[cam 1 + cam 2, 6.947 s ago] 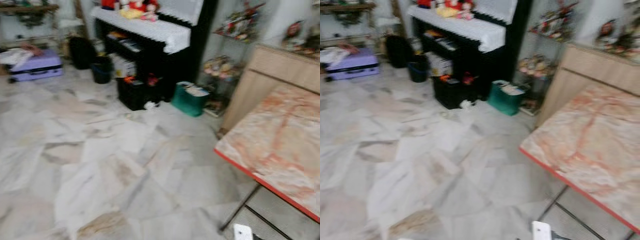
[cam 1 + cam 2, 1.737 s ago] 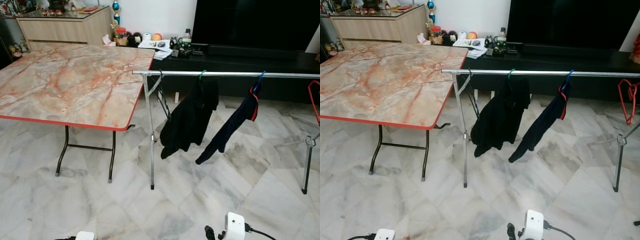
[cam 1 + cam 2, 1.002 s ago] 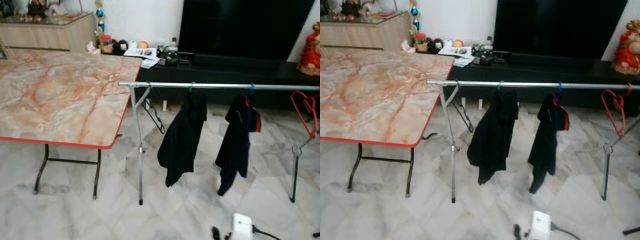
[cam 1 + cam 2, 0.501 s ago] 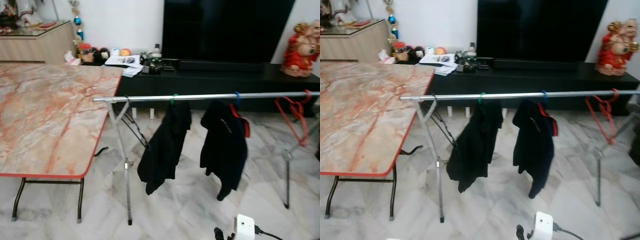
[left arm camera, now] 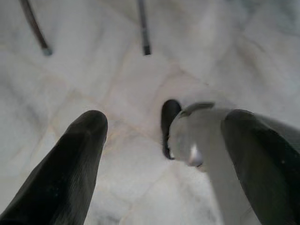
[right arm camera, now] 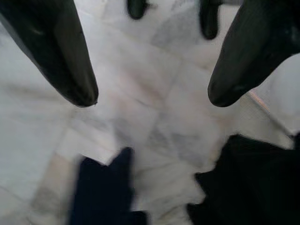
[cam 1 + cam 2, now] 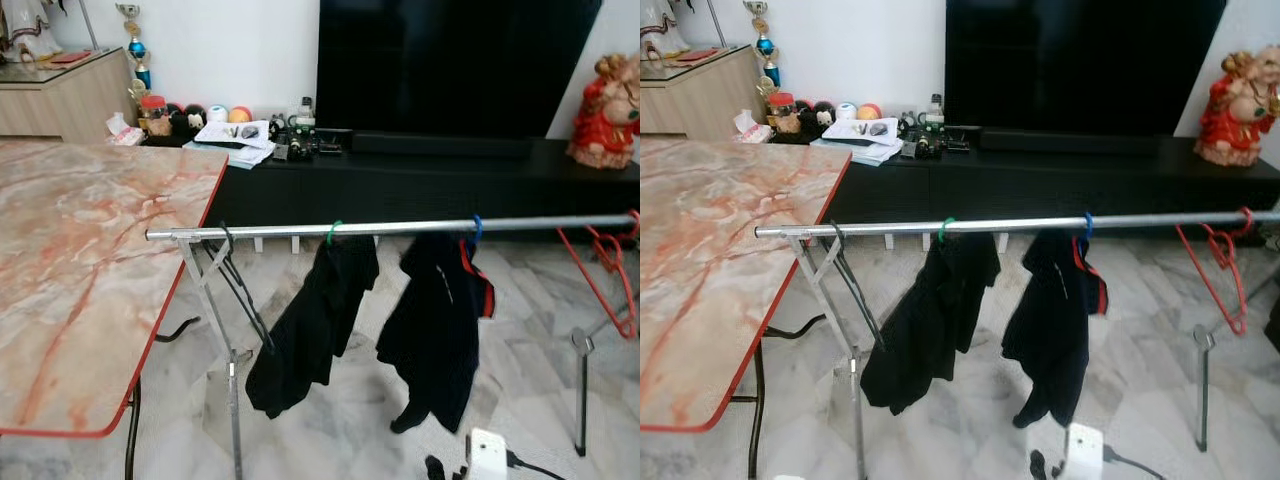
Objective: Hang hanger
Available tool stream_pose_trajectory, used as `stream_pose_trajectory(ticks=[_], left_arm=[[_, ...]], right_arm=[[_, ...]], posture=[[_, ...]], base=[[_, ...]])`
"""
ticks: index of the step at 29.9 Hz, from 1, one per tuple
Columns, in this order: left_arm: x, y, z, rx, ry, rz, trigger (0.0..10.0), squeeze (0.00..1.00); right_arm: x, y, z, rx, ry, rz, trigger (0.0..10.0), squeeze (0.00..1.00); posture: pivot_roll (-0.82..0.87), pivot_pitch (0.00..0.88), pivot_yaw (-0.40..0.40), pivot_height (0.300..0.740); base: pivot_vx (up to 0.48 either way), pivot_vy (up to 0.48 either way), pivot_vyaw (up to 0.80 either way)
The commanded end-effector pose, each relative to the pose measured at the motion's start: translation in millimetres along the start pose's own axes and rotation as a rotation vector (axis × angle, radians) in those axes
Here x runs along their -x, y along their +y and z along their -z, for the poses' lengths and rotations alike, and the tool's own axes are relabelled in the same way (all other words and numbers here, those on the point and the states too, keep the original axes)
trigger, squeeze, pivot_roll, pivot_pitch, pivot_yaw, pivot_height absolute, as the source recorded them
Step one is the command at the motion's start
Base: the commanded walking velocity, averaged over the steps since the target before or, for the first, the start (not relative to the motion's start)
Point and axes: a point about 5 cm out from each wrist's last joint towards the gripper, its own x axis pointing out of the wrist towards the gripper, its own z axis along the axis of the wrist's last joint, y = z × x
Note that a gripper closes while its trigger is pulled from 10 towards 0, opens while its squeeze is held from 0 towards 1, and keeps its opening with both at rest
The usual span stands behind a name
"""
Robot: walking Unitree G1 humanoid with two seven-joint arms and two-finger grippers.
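Facing you is a silver clothes rail (image 7: pixel 400 227) that runs across both eye views on folding metal legs (image 7: pixel 232 400). Note at least four hangers on it, with a black one at the left end. A green hanger (image 7: pixel 333 233) carries a black garment (image 7: pixel 315 325); beside it, a blue hanger (image 7: pixel 477 227) carries a dark garment with red trim (image 7: pixel 440 325); at the far right end, an empty red hanger (image 7: pixel 610 275) hangs from the rail, well apart from the two garments. You can see no hanger in either pincer.

Your right gripper (image 6: pixel 152 96) hangs low with its two black fingers (image 6: pixel 61 56) spread wide and nothing between them; past its tips lie the pale marble floor (image 6: pixel 154 93) and the lower edges of the two dark garments. The rail and all the hangers are above and ahead of this pincer. The white wrist housing (image 7: pixel 487 455) of this arm shows at the bottom edge of the eye views.

Your left gripper (image 5: pixel 164 124) also stands wide apart and holds nothing, pointing down at the floor beside a silver-grey part of the robot's own body (image 5: pixel 206 150); two thin metal legs (image 5: pixel 143 28) stand further out.

A marble-patterned table with a red edge (image 7: pixel 70 300) stands to the left of the rail. Behind the rail, a black television cabinet (image 7: pixel 420 175) supports a large dark screen (image 7: pixel 455 65) and a red figurine (image 7: pixel 605 110).
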Motion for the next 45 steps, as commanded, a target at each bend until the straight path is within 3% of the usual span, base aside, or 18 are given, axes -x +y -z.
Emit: stream_pose_trajectory(ticks=[1, 13, 19, 22, 23, 25, 27, 35, 45], left_arm=[[-1.3, -5.9, -3.0, -0.024, -0.006, 0.016, 10.0, 0.0], [-1.9, -4.0, -5.8, -0.035, -0.01, -0.006, 10.0, 0.0], [-1.7, -5.2, -4.3, -0.031, -0.006, -0.007, 10.0, 0.0], [-1.4, -5.9, -2.5, -0.027, -0.003, -0.006, 10.0, 0.0], [-1.3, -6.0, -2.0, -0.026, -0.002, -0.006, 10.0, 0.0], [-1.2, -6.1, -1.8, -0.025, -0.002, -0.006, 10.0, 0.0], [-1.1, -6.3, -1.2, -0.023, -0.001, -0.005, 10.0, 0.0], [-1.1, -8.4, -0.7, -0.018, -0.004, 0.0, 10.0, 0.0], [-0.7, -7.9, 0.9, -0.018, 0.001, 0.0, 10.0, 0.0]], right_arm=[[2.0, -11.9, 2.3, 0.0, 0.007, 0.03, 10.0, 0.0], [2.0, -11.3, 2.2, -0.001, 0.004, 0.018, 10.0, 0.0], [2.5, -10.9, -4.4, -0.002, -0.078, 0.007, 10.0, 0.0], [3.6, -11.1, -9.7, -0.011, -0.149, 0.004, 10.0, 0.0], [2.5, 1.4, -32.6, -0.002, -0.262, -0.023, 10.0, 0.0], [2.5, 7.4, -42.9, 0.0, -0.308, -0.036, 10.0, 0.0], [5.5, 19.9, -62.6, 0.047, -0.422, -0.082, 10.0, 0.0], [17.2, 11.4, -76.6, 0.096, -0.596, -0.057, 10.0, 0.0], [38.5, 13.5, -105.6, 0.058, -0.772, -0.017, 10.0, 0.0]], posture=[[0.21, 0.0, -0.041, 0.74], [0.2, 0.0, -0.041, 0.74], [0.19, 0.0, -0.044, 0.74], [0.18, 0.0, -0.052, 0.74], [0.18, 0.0, -0.055, 0.74], [0.18, 0.0, -0.055, 0.74], [0.17, 0.0, -0.059, 0.74], [0.15, 0.0, -0.063, 0.74], [0.16, 0.0, -0.068, 0.74]], base=[[0.382, 0.0, 0.0], [0.0, 0.0, 0.0], [0.0, 0.0, 0.0], [0.0, 0.0, 0.0], [0.0, 0.0, 0.0], [0.0, 0.0, 0.0], [0.0, 0.0, 0.0], [0.0, 0.0, 0.0], [0.0, 0.0, 0.0]])
